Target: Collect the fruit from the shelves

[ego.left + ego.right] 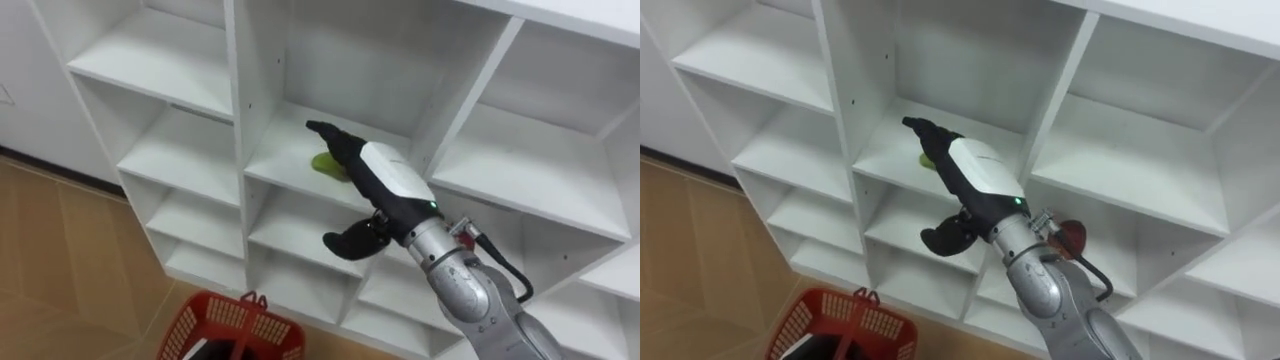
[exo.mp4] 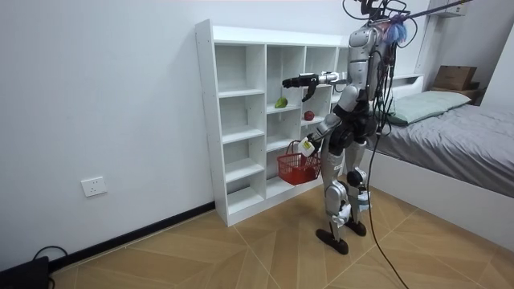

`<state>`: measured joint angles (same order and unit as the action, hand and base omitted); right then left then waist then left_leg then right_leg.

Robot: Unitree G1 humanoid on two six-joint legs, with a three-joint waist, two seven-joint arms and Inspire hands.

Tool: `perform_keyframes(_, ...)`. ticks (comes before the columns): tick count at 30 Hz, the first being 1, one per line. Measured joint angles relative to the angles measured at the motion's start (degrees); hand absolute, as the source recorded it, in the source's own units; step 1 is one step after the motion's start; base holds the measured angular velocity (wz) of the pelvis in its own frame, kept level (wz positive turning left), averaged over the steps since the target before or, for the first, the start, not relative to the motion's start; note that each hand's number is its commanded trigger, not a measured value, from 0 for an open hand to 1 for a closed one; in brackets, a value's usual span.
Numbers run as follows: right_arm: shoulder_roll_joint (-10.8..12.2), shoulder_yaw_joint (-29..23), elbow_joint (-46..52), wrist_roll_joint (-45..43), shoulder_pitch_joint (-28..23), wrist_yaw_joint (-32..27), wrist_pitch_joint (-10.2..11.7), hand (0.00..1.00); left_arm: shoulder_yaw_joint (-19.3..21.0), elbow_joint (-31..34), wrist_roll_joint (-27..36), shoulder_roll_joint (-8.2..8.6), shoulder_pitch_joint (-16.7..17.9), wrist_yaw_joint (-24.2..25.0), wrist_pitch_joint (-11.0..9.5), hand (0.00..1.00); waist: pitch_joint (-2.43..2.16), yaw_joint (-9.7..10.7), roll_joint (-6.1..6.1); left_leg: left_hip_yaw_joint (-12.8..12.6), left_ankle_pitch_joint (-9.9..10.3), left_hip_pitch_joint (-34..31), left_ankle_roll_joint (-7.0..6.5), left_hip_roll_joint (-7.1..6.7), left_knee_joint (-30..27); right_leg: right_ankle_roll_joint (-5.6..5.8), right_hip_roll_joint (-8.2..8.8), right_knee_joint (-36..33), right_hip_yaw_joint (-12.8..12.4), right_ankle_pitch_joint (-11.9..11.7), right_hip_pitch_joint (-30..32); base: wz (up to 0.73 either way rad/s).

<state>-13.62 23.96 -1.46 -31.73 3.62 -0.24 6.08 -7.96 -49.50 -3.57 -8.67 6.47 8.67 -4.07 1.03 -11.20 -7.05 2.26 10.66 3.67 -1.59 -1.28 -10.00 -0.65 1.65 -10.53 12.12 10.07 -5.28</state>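
Note:
A green fruit (image 1: 325, 163) lies on a middle shelf of the white closet (image 1: 236, 90), partly hidden behind my right hand (image 1: 385, 175). That hand reaches into the compartment with straight fingers over the fruit and the thumb hanging below; it is open and holds nothing. A red fruit (image 1: 1072, 238) lies one compartment lower and to the right, behind my wrist. In the room view the green fruit (image 2: 281, 103) and red fruit (image 2: 308, 116) both show on the shelves. My left hand (image 2: 307, 147) hangs low and carries the red basket (image 2: 299, 167) by its handle.
I stand close in front of the closet (image 2: 241, 120) on a wooden floor. The red basket (image 1: 235, 325) hangs below the shelves at my left. A bed (image 2: 450, 136) stands behind me at the room view's right. The other compartments hold nothing.

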Motion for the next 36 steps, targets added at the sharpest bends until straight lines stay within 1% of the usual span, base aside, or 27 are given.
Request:
perform_keyframes(2, -0.1, -0.4, -1.9, 0.3, 1.2, 0.0, 0.1, 0.0, 0.0, 0.7, -1.1, -0.09, 0.1, 0.6, 0.0, 1.0, 0.06, 0.2, -0.33, 0.4, 0.0, 0.0, 0.01, -0.06, 0.1, 0.01, 0.1, 0.0, 0.7, 0.0, -0.3, 0.11)
perform_keyframes(4, -0.4, -1.2, -4.3, 0.4, 2.8, 0.0, 0.0, 0.0, 0.0, 1.3, -1.1, -0.18, 0.3, 0.8, 0.0, 1.0, 0.23, 0.4, -0.67, 0.9, 0.0, -0.1, 0.02, -0.14, -0.1, 0.01, 0.11, 0.1, 1.0, 0.0, -0.5, 0.13)
perform_keyframes(6, -0.5, -3.0, -5.3, 0.8, 3.2, -0.4, -0.1, 0.0, 0.1, 1.7, -1.1, -0.34, 0.8, 0.8, 0.0, 1.0, 0.16, 0.3, -1.31, 1.5, 0.0, -0.1, 0.02, -0.26, -0.3, 0.06, 0.16, 0.2, 1.5, 0.0, -0.8, 0.14)
perform_keyframes(8, -1.0, -3.4, -5.3, 2.8, 3.9, -1.0, -0.1, 0.0, 0.1, 2.2, -1.1, -0.82, 1.3, 0.9, 0.0, 1.0, 0.27, 0.3, -1.74, 1.7, 0.0, -0.2, 0.02, -0.31, -0.7, 0.06, 0.19, 0.2, 1.8, 0.0, -0.8, 0.06)
perform_keyframes(9, -1.2, -3.5, -5.3, 3.0, 4.2, -1.2, -0.1, 0.0, 0.1, 2.3, -1.1, -1.04, 1.3, 0.9, 0.0, 1.0, 0.28, 0.3, -1.91, 1.7, 0.0, -0.4, 0.02, -0.33, -0.7, 0.06, 0.2, 0.3, 1.9, 0.0, -0.8, 0.12)
perform_keyframes(11, -2.3, -3.5, -6.8, 6.3, 5.6, -2.2, 0.2, 0.0, 0.9, 2.3, -1.1, -1.38, 1.4, 1.0, 0.0, 1.0, 0.06, 0.7, -2.92, 2.7, 0.0, -1.2, 0.03, -0.52, -0.9, 0.06, 0.26, 0.8, 3.0, 0.0, -0.9, 0.2)
perform_keyframes(15, -2.5, -5.0, -10.8, 11.6, 7.9, -3.0, 0.1, 0.0, 2.3, 4.0, -3.6, -1.55, 1.9, 1.2, 0.4, 1.0, 0.0, 0.1, -3.71, 3.1, 0.0, -1.2, 0.05, -0.5, -0.9, 0.07, 0.28, 0.8, 3.8, 0.0, -1.3, 0.14)
perform_keyframes(17, -2.4, -5.0, -14.0, 13.6, 10.5, -3.1, 0.4, 0.0, 2.8, 4.8, -4.7, -1.54, 1.8, 1.4, 0.6, 1.0, 0.11, -0.1, -4.12, 3.4, 0.0, -1.4, 0.08, -0.51, -1.0, 0.07, 0.26, 0.8, 4.2, 0.0, -1.3, 0.11)
perform_keyframes(19, -2.4, -5.0, -17.4, 16.2, 12.8, -3.2, 0.6, 0.0, 2.8, 4.8, -4.7, -1.77, 1.3, 1.6, 1.3, 1.0, 0.28, -0.2, -4.33, 4.3, 0.0, -1.9, 0.09, -0.62, -1.4, 0.07, 0.31, 0.9, 4.8, 0.0, -1.2, 0.19)
perform_keyframes(21, -2.3, -5.0, -21.3, 18.0, 15.1, -3.7, 0.3, 0.0, 2.9, 4.9, -5.0, -2.04, 1.1, 2.1, 1.9, 1.0, 0.3, -1.0, -4.61, 4.5, 0.0, -2.1, 0.11, -0.65, -1.6, 0.07, 0.32, 0.9, 5.2, 0.0, -1.2, 0.11)
perform_keyframes(24, -2.3, -5.0, -23.4, 18.5, 16.3, -4.4, 0.2, 0.0, 3.3, 4.9, -5.0, -2.11, 1.1, 2.4, 2.5, 1.0, 0.22, -1.7, -4.93, 4.9, 0.0, -2.3, 0.11, -0.64, -1.7, 0.07, 0.33, 0.9, 5.4, 0.0, -1.1, 0.03)
perform_keyframes(25, -2.4, -5.0, -23.9, 19.2, 16.5, -4.7, 0.2, 0.0, 3.4, 4.9, -5.0, -2.19, 1.0, 3.1, 2.6, 1.0, 0.12, -1.8, -5.1, 5.0, 0.0, -2.7, 0.11, -0.67, -1.7, 0.07, 0.34, 0.9, 5.6, 0.0, -0.9, 0.1)
perform_keyframes(28, -2.4, -4.8, -27.0, 21.0, 18.4, -4.7, 0.2, 0.0, 3.3, 5.0, -5.1, -2.66, 0.9, 3.5, 3.3, 1.0, 0.25, -2.1, -5.5, 5.2, 0.0, -3.3, 0.17, -0.75, -1.9, 0.07, 0.34, 0.9, 5.9, 0.0, -0.5, 0.08)
perform_keyframes(30, -2.6, -4.9, -28.0, 22.8, 19.1, -4.9, -0.1, 0.0, 3.4, 5.0, -6.1, -3.32, 0.8, 3.4, 3.4, 1.0, 0.28, -2.0, -6.13, 5.9, -0.1, -3.9, 0.25, -0.82, -1.9, 0.07, 0.38, 0.9, 6.6, 0.0, -0.1, 0.14)
perform_keyframes(31, -2.7, -4.9, -28.5, 23.6, 19.5, -5.1, -0.1, 0.0, 3.3, 5.0, -6.2, -3.57, 0.7, 3.3, 3.4, 1.0, 0.27, -2.0, -6.77, 6.0, -0.2, -4.6, 0.36, -0.81, -2.4, 0.06, 0.36, 0.9, 7.0, 0.0, 0.4, 0.13)
perform_keyframes(32, -2.7, -4.9, -29.6, 24.4, 20.4, -5.2, 0.0, 0.0, 3.3, 5.0, -6.2, -3.7, 0.6, 3.2, 3.6, 1.0, 0.41, -2.0, -7.28, 6.3, -0.2, -5.2, 0.38, -0.84, -2.8, 0.06, 0.33, 0.9, 7.1, 0.0, 0.8, 0.12)
perform_keyframes(33, -2.7, -4.9, -30.5, 24.7, 21.2, -5.5, -0.4, 0.0, 3.4, 5.0, -6.2, -3.97, 0.6, 3.0, 3.8, 1.0, 0.36, -1.9, -7.5, 6.5, -0.2, -5.6, 0.39, -0.91, -2.9, 0.06, 0.35, 0.9, 7.1, 0.0, 1.1, 0.09)
perform_keyframes(34, -2.8, -4.9, -31.0, 24.7, 21.6, -5.9, -0.6, 0.0, 3.3, 5.0, -6.2, -3.99, 0.6, 2.9, 3.8, 1.0, 0.34, -1.9, -7.53, 6.5, -0.2, -5.9, 0.39, -0.95, -3.0, 0.06, 0.38, 0.9, 7.1, 0.0, 1.3, 0.06)
perform_keyframes(36, -2.8, -4.9, -32.9, 24.6, 23.4, -7.2, -0.9, 0.0, 3.3, 5.0, -6.2, -3.88, 0.5, 2.6, 3.9, 1.0, 0.52, -1.7, -7.31, 6.8, -0.2, -6.4, 0.36, -1.22, -3.3, 0.06, 0.65, 0.9, 8.0, 0.0, 1.5, 0.07)
